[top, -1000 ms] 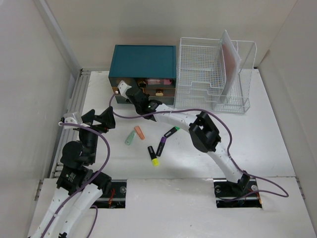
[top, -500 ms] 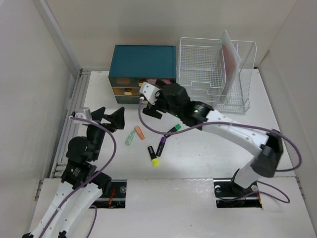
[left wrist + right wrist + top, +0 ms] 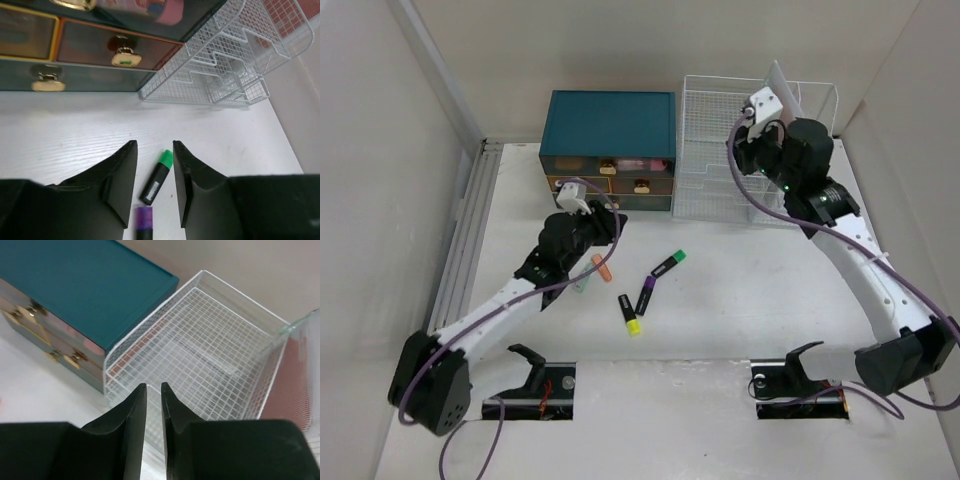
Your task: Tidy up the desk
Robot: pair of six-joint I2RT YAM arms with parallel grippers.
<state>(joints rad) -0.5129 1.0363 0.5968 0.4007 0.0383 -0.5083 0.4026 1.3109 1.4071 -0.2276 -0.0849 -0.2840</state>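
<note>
The white desk [image 3: 770,290] holds several highlighters: green-capped [image 3: 667,264], purple [image 3: 646,295], yellow [image 3: 630,313], orange [image 3: 602,267] and a pale green one [image 3: 581,282] partly under my left arm. My left gripper [image 3: 612,225] is open and empty, above the desk in front of the teal drawer box [image 3: 608,122]. In the left wrist view [image 3: 154,145] the green-capped highlighter [image 3: 157,177] lies on the desk below and between the jaws, the purple cap [image 3: 144,222] just in front of it. My right gripper [image 3: 744,150] is raised over the white wire rack [image 3: 720,130]; in the right wrist view [image 3: 153,386] its jaws stand narrowly apart, empty.
A ribbed metal rail [image 3: 470,220] runs along the desk's left edge. The drawer box has gold-knobbed drawers [image 3: 122,55]. A translucent board [image 3: 785,115] stands upright in the rack's right section. Walls close in at left, back and right.
My left arm has swung from the left edge out over the desk toward the highlighters. My right arm has drawn away from the drawer box, up and right over the wire rack.
</note>
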